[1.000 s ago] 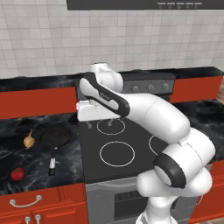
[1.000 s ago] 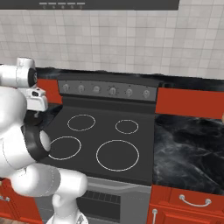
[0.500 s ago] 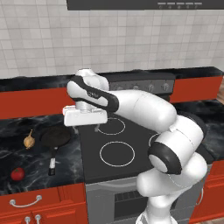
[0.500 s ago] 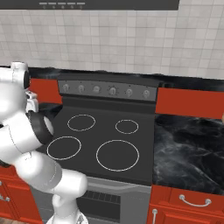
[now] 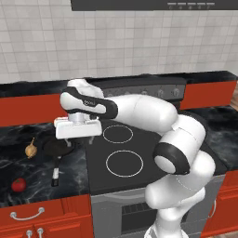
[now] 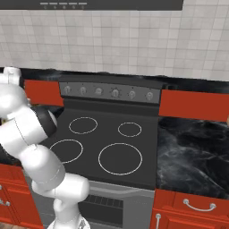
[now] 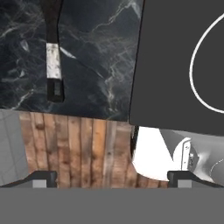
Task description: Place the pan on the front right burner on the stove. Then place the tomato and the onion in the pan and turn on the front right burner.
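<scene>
On the black marble counter (image 5: 32, 172) left of the stove (image 5: 153, 139), the pan (image 5: 58, 146) sits flat with its long thin handle (image 7: 53, 52) running toward the counter's front edge. In the hand view the handle shows as a dark strip with a silver-white section near its end, lying on the marble just beside the edge of the black glass top.

The pan appears rigid and metallic, probably moderately heavy for its size, with the bowl outweighing the handle. A hold far out on the handle would likely let the bowl droop or twist. The better place to take hold is judged to be the handle close to the bowl, or the rim itself. The handle is narrow and looks smooth, so it may slip or roll between the fingers unless they are square to it.

The gripper (image 5: 78, 131) hangs near the counter's front edge, to the right of the pan's handle, its jaws spread wide and holding nothing.

The onion (image 5: 30, 149) lies on the counter left of the pan, near but apart from it. The tomato (image 5: 18, 184) rests closer to the counter's front edge, well apart from both.

The front right burner (image 6: 120, 158) is bare, so the pan transfer is not yet done.
</scene>
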Motion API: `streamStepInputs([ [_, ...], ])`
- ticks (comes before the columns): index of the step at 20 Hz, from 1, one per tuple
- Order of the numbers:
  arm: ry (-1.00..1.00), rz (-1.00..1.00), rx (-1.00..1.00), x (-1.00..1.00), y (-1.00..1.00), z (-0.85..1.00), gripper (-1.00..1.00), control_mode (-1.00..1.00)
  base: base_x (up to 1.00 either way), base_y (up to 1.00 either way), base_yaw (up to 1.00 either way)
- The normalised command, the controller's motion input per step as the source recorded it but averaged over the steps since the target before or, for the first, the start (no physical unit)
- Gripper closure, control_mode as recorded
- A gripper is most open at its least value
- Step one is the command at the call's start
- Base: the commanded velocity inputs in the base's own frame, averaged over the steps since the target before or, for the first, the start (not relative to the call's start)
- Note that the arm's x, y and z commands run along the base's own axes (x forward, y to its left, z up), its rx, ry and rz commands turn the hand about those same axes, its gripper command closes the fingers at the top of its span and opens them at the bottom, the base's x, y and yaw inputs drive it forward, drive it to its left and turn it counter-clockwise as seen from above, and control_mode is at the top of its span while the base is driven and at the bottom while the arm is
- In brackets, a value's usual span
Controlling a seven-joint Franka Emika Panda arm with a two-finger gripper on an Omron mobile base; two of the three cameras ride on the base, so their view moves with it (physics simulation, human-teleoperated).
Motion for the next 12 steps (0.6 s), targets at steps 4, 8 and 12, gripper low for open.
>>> streamStepInputs([
  [4, -0.08, 0.00, 0.00, 0.03, 0.36, -0.26, -1.00, -1.00, 0.00, 0.00, 0.00],
  [8, -0.15, 0.00, 0.00, 0.05, 0.40, -0.23, -1.00, -1.00, 0.00, 0.00, 0.00],
  [12, -0.17, 0.00, 0.00, 0.00, 0.28, -0.20, -1.00, -1.00, 0.00, 0.00, 0.00],
])
